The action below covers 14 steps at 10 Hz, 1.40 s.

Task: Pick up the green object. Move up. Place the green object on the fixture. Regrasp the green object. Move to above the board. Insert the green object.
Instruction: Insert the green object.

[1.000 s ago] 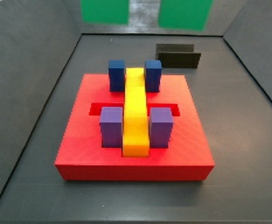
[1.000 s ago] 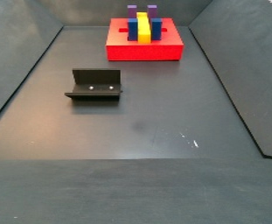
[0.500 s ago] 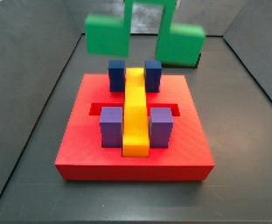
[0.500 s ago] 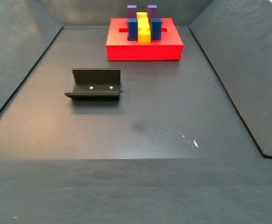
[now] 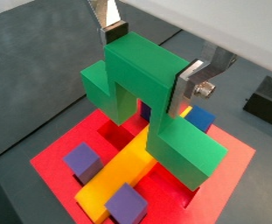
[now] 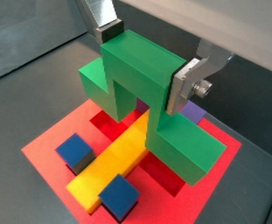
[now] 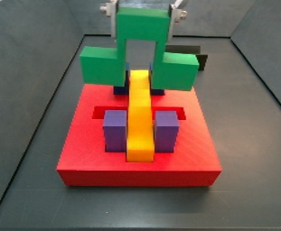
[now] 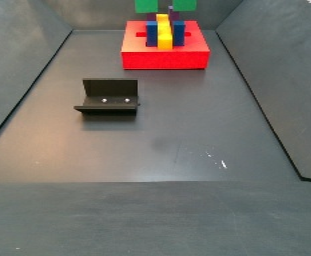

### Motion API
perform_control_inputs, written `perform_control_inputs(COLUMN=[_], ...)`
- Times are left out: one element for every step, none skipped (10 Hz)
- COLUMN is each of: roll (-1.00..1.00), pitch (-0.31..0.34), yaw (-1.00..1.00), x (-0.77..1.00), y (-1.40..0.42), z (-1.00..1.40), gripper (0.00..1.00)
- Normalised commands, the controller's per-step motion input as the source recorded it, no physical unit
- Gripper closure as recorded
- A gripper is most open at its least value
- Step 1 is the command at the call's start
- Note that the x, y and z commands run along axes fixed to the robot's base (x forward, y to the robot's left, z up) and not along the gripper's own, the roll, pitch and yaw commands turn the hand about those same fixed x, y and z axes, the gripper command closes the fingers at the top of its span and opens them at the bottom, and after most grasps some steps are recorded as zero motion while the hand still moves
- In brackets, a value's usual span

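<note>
A: Over at the near end of the floor, the board (image 7: 94,153) is taking up most of a side view, a red slab lying flat. It is carrying 1 long yellow bar (image 7: 140,117) down its middle, with 2 purple blocks (image 7: 116,131) flanking the bar's near end and 2 blue blocks (image 6: 72,150) at the other end.

B: And the green object (image 7: 143,56)?

A: It is hanging above the board's far half, arch legs pointing down, straddling the line of the yellow bar. I judge that orientation is chosen so the legs can drop either side of the bar into the recess.

B: Is it touching anything below?

A: Both wrist views are showing a gap under it, so I judge it is not seated yet.

B: What about the fixture (image 8: 107,98)?

A: It is standing empty, well apart from the board, so I judge the regrasp is done.

B: And the gripper (image 6: 144,59)?

A: Its 2 silver fingers (image 6: 187,83) are pinching the raised centre block from opposite sides, closed firmly on it. Gripping the middle is leaving both legs free to enter.
</note>
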Motion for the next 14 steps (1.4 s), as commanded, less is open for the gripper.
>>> perform_control_inputs(roll=[0.02,0.00,0.00,0.03,0.00,0.00,0.00,0.00,0.00,0.00,0.10,0.24,0.27,0.27], pitch=[-0.004,0.004,0.047,-0.084,-0.227,-0.273,-0.239,-0.307,-0.369,-0.349,-0.287,-0.189,-0.123,-0.039], yaw=[0.00,0.00,0.00,0.04,0.17,0.12,0.06,0.00,0.00,0.00,0.00,0.00,0.02,0.08], x=[0.00,0.00,0.11,0.09,0.00,0.00,-0.09,-0.11,-0.15,-0.18,-0.20,-0.04,0.00,0.01], y=[-0.04,0.00,0.00,0.05,0.10,0.01,0.00,0.00,0.00,0.00,-0.06,-0.08,-0.09,-0.09], z=[0.00,-0.14,-0.41,-0.32,-0.16,-0.01,0.00,0.00,0.00,0.00,-0.04,-0.13,-0.07,-0.03], gripper=[1.00,1.00,1.00,1.00,1.00,1.00,1.00,1.00,1.00,1.00,1.00,1.00,1.00,1.00])
